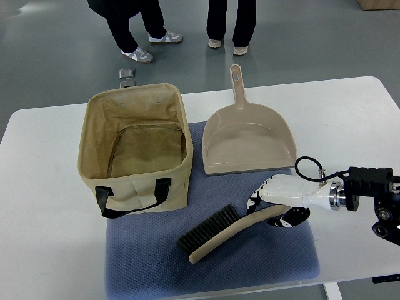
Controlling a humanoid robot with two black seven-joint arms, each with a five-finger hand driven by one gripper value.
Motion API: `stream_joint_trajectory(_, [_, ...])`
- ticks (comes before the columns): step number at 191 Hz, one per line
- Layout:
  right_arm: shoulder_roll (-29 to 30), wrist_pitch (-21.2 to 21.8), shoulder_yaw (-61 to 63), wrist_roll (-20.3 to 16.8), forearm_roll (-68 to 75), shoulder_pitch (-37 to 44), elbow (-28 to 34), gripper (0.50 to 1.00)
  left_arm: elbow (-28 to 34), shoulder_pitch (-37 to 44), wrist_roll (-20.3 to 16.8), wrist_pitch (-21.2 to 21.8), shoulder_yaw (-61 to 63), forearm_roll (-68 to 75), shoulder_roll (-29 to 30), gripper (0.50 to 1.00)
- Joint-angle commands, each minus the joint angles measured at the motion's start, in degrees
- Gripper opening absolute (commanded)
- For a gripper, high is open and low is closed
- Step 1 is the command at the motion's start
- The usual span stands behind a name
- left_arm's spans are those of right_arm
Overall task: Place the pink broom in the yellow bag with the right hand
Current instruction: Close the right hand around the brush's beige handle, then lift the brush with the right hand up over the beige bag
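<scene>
Worktop (350,119): white, rounded corners, standing on a grey floor (56,56). One blue-grey textured mat (206,269) lies across its middle, under most of the items. Room side: two people stand beyond the worktop's far edge, only legs and shoes showing, one pair in dark trousers with grey-white trainers (145,25), the other in dark trousers with pale shoes (230,22). One small grey metal object (127,77) on the floor near the bag, kind not clear. Count on the worktop: one bag, one dustpan, one broom, one robot hand. Right robot hand (275,200), white with black joints, comes in from the right on a black forearm with a looped cable; its fingers are curled around the handle end of the broom (219,234), gripping it. The broom is beige-pink with dark bristles; it lies slanting on the mat, brush head away to the left of the robot hand and nearer the robot. The dustpan (247,140), same beige-pink, sits just beyond the robot hand, handle pointing away from the robot, its lip on the mat. The bag (134,150), tan-yellow fabric with black straps, stands open and upright well to the left of the robot hand, on the far side; inside shows only its own lining. Broom and bag are apart.
</scene>
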Motion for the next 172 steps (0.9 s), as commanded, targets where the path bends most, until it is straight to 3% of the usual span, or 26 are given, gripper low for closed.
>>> stream_joint_trajectory(1, [0.1, -0.1, 0.1, 0.0, -0.3, 0.0, -0.2, 0.539, 0.0, 0.0, 0.0, 0.0, 0.0, 0.0, 0.0, 1.000])
stream_joint_trajectory(5, [0.1, -0.3, 0.1, 0.0, -0.3, 0.0, -0.3, 0.500, 0.0, 0.0, 0.0, 0.0, 0.0, 0.0, 0.0, 1.000])
stream_joint_trajectory(68, [-1.0, -8.3, 2.2, 0.2, 0.2, 1.3, -1.4, 0.500, 0.0, 0.0, 0.0, 0.0, 0.1, 0.0, 0.0, 1.000])
stream_joint_trajectory(139, [-5.4, -9.0, 9.0, 0.7, 2.1, 6.4, -2.5, 0.500, 0.0, 0.0, 0.0, 0.0, 0.1, 0.0, 0.0, 1.000])
stream_joint_trajectory(172, [-6.1, -8.8, 9.5, 0.6, 3.3, 12.5, -4.0, 0.500, 0.0, 0.0, 0.0, 0.0, 0.0, 0.0, 0.0, 1.000])
